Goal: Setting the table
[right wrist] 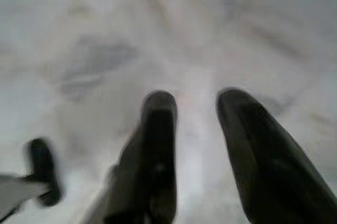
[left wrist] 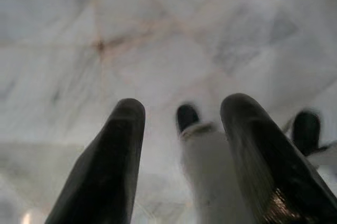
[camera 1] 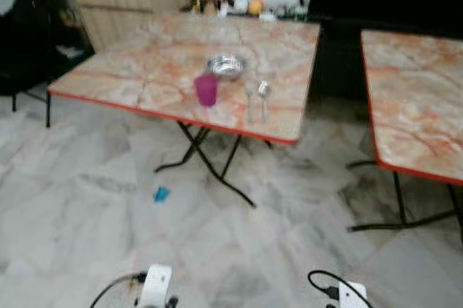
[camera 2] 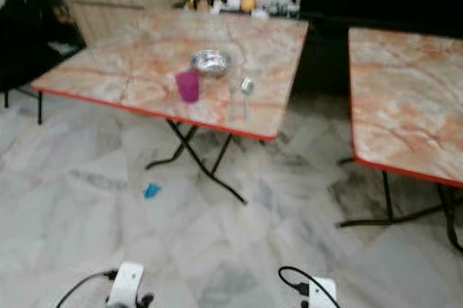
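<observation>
Both arms hang low over the marble floor [camera 1: 87,199] from where I'm watching. The left gripper [left wrist: 181,113] has its fingers spread apart with nothing between them, just floor past the tips. Same for the right gripper [right wrist: 195,103], fingers parted and empty. It's all a bit blurry. Past the arms, a small blue scrap [camera 1: 161,194] lies on the floor in front of the table [camera 1: 145,69]. On the table near its front edge there's a purple cup [camera 1: 206,90], with a spoon [camera 1: 264,95] and what looks like a fork [camera 1: 249,102] to its right. A steel bowl [camera 1: 226,66] sits just behind the cup. A second table [camera 1: 412,91] stands off to the right of the first.
</observation>
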{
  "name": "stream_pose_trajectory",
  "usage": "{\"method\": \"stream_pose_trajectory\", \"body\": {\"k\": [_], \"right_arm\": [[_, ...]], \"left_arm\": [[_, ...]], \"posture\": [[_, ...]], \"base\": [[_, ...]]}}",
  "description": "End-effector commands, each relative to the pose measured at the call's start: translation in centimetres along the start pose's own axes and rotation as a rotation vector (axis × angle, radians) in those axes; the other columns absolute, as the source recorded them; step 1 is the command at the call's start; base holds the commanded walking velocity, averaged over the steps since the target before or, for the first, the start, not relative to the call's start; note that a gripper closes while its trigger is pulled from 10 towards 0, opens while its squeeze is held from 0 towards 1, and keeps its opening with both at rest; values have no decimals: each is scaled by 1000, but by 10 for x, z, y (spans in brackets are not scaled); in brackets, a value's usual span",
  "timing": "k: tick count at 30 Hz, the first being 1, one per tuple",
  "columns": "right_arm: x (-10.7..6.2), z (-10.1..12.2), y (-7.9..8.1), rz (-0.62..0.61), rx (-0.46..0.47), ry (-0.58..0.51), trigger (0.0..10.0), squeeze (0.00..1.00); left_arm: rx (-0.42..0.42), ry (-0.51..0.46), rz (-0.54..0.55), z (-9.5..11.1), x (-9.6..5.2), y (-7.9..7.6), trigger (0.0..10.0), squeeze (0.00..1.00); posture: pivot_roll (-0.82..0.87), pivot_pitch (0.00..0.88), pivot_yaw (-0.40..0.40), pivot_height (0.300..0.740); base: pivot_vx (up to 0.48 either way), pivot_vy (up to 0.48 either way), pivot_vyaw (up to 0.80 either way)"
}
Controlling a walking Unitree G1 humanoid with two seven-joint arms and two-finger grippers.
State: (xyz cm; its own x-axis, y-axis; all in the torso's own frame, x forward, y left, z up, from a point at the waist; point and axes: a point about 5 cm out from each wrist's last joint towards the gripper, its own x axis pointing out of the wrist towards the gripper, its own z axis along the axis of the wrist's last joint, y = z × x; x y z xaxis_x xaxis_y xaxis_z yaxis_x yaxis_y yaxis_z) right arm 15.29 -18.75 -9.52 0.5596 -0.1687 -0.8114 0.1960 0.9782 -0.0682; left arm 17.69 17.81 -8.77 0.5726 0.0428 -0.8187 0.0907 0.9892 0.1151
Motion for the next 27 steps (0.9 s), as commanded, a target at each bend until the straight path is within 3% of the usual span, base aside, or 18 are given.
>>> {"method": "stream_pose_trajectory", "body": {"k": [1,12,27], "right_arm": [[-1,-4,-11,-32,-4,16,10000,0],[-1,-4,-12,-30,-1,13,10000,0],[-1,-3,-9,-25,-5,4,10000,0]], "left_arm": [[7,1,-13,3,1,-5,10000,0],[11,-2,-15,4,1,-5,10000,0],[12,1,-17,4,1,-4,10000,0]], "posture": [[-22,0,7,740],[-18,0,6,740],[-16,0,8,740]], "base": [[0,326,-638],[0,325,-659],[0,325,0]]}}
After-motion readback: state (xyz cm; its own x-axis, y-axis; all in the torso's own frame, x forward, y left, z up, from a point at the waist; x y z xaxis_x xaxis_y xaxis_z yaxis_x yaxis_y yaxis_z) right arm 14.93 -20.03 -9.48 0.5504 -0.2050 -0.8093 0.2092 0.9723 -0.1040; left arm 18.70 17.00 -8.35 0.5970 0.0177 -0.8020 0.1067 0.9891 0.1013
